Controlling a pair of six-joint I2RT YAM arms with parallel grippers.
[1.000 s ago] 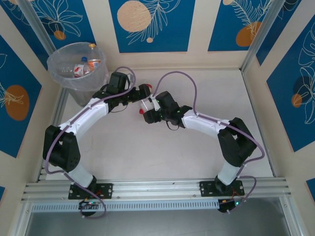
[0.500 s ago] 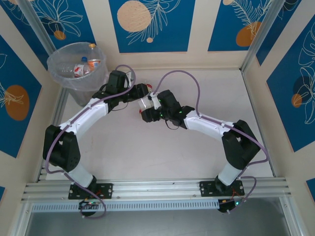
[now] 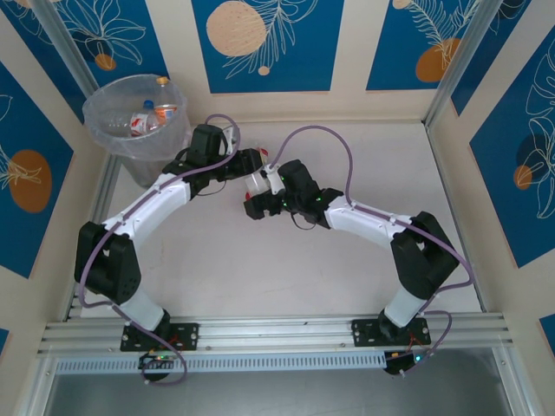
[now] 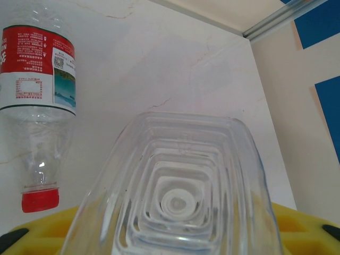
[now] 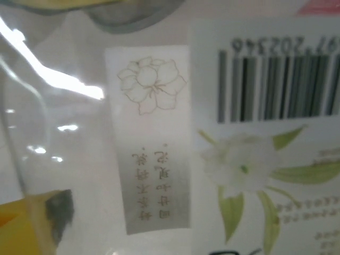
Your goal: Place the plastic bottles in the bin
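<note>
Bottle (image 4: 175, 186) fast in left claw (image 4: 175, 236); right claw (image 3: 263, 192) close against it, grip indiscernible

Held bottle (image 4: 180, 202): between the fingers of the left gripper (image 3: 254, 172).
Right gripper (image 3: 260, 198): just beside the left gripper, facing it across the held bottle.
Second bottle (image 4: 37, 101): lying on the table (image 4: 175, 69), ahead-left of the left gripper, cap end nearer.
Bin (image 3: 94, 108): well to the left of the left gripper, binned bottles (image 3: 149, 118) inside.
</note>
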